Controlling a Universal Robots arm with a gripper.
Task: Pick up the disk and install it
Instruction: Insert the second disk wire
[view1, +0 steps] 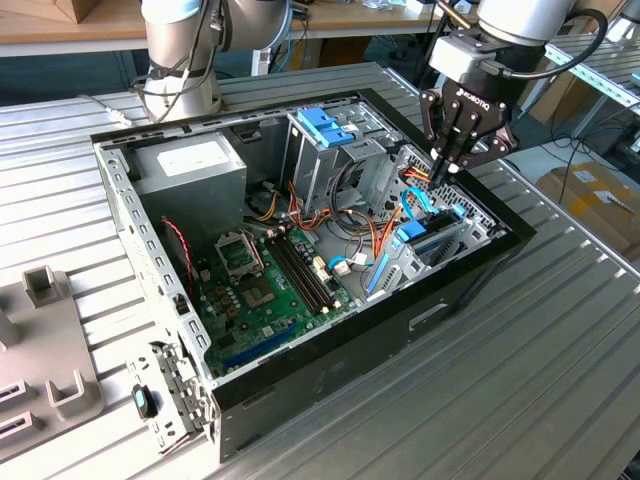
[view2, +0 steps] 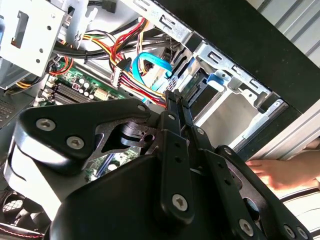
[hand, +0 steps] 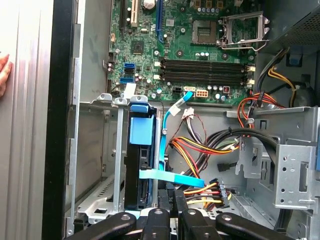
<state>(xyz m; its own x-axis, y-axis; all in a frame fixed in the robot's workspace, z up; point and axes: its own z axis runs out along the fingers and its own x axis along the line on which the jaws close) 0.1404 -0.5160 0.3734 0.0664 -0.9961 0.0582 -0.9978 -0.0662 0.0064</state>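
"Where is the disk (hand: 139, 165)?"
"It stands on edge in the bay of the computer case (view1: 470, 275), so it looks put in."
"And the tool (view1: 452, 165)?"
"It hangs just above, fingers nearly closed, holding a power cable."

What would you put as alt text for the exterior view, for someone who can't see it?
A robot arm's black tool hangs over the exterior view's right end of an open computer case, above a drive bay holding a blue-railed disk. The green motherboard lies exposed inside.

The gripper (view1: 447, 168), its jaws closed on a power cable, hangs above the disk (view1: 432, 238) seated in the computer case (view1: 330, 370).
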